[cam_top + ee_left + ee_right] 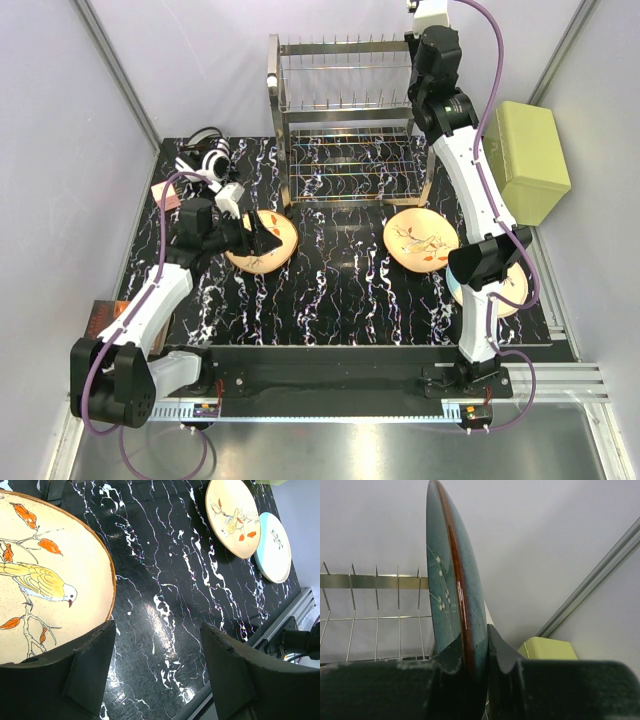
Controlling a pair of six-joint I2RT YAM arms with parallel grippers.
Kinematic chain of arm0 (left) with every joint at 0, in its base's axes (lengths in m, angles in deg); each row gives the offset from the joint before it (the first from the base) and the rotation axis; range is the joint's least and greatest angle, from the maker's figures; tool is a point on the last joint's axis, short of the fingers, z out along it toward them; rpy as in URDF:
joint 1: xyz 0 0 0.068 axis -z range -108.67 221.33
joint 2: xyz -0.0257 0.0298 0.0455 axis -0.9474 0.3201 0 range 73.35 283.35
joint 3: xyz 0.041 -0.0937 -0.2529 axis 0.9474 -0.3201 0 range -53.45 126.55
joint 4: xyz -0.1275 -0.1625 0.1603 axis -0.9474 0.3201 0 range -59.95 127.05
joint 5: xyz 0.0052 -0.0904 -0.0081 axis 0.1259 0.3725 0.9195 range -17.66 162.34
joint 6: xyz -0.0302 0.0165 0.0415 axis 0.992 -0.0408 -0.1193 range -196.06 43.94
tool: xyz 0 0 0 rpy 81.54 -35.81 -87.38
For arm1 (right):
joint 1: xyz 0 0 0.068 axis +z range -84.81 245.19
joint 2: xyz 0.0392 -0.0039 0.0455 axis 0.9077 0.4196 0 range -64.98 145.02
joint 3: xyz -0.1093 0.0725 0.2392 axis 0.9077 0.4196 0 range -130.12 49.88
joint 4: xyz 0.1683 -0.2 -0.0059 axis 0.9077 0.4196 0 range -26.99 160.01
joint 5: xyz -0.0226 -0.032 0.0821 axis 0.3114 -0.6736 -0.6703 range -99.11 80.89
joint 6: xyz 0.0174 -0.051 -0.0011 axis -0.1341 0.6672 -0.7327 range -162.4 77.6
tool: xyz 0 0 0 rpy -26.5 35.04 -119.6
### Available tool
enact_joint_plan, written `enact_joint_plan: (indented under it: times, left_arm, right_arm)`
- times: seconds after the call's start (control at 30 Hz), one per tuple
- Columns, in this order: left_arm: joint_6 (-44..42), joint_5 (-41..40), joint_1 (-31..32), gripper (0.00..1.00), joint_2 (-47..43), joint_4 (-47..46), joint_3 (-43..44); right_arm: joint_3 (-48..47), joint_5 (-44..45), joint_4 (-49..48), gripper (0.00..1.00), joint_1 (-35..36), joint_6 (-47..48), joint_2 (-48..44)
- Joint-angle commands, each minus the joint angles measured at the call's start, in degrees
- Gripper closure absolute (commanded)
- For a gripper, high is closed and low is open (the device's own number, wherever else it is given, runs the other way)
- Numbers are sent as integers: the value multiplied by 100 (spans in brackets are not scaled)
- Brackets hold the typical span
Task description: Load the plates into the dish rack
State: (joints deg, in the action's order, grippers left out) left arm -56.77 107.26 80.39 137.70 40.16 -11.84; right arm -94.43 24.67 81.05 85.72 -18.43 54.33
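The right pincer (474, 650), clamped on the teal plate (442, 575), holds it upright at the right end of the dish rack (375, 581), face across the prong row; the left pincer (157, 637) stands apart.

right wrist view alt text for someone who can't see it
The right claw grips a glossy teal plate by its rim, upright on edge. The dish rack shows behind at left, an olive-green box at lower right.

One camera looks down on the whole bench (340, 290) from behind the arms; the left wrist camera sits close over that same top; the right wrist camera faces the dish rack (375, 581).
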Motion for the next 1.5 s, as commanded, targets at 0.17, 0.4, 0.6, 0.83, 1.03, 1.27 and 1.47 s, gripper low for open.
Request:
enact_joint_plan:
  times: [0.17,0.4,0.6,0.83,1.03,1.27,1.47]
  left_arm:
    - [-30,59,-1,27,50,-317,-47]
    - [-13,59,-1,27,165,-317,-3]
    - [-22,24,-1,27,200,-317,6]
    - [-171,-406,-27,24,226,-54,163]
    - [-522,-775,-115,23,253,245,436]
    - [-795,-1978,-615,13,734,886,1286]
    - [-962,-1858,-1519,14,2306,2267,2798]
  right_arm:
    - [-203,-117,-925,100,-41,-208,-206]
    - [-159,-126,-794,100,-111,-313,-39]
    - [-159,-65,-636,67,-146,-375,40]
    - [-194,-249,-530,28,-137,-410,-249]
    - [-54,-425,-310,23,-102,-454,-855]
    - [640,-906,538,5,-76,-857,-2163]
    - [3621,-3999,2043,0,-76,-2192,-3867]
